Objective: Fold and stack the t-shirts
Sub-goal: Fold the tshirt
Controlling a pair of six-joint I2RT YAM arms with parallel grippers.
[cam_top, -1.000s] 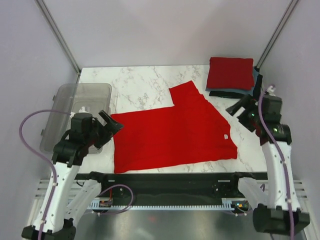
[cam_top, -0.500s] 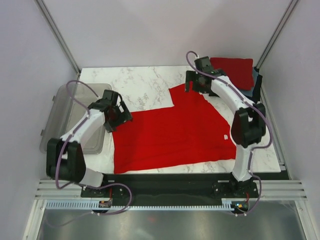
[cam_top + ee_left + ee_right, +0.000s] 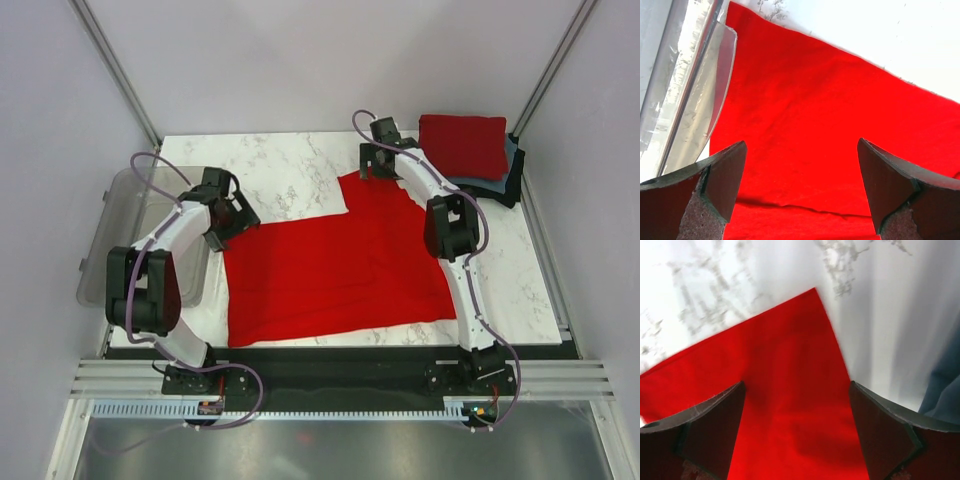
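The left gripper (image 3: pixel 801 150) hangs with its fingers spread wide and nothing between them, just above the far-left corner of the spread red t-shirt (image 3: pixel 340 265). The curved wall of the clear bin (image 3: pixel 695 110) is close on its left. The right gripper (image 3: pixel 796 390) is equally wide and empty. It is poised over the pointed far corner of the same cloth, where the narrow flap juts toward the back of the tabletop (image 3: pixel 290 170).

A second ago both arms were drawn back toward the near corners, clear of the shirt. In that short time each has swung out and forward, and each gripper is now lined up on a far corner.

The shirt itself appears to lie flat where it did, with no fold begun. The right arm now covers the near-right part of it.

Well to the right, at the far corner, the folded red tee (image 3: pixel 460 145) tops the stack on a grey-blue one (image 3: pixel 482 183) and a black one (image 3: pixel 508 188), unchanged.

This looks like the approach to a two-handed pinch. The likely next step is for both grippers to descend, close on the far edge, and draw it toward the near side.
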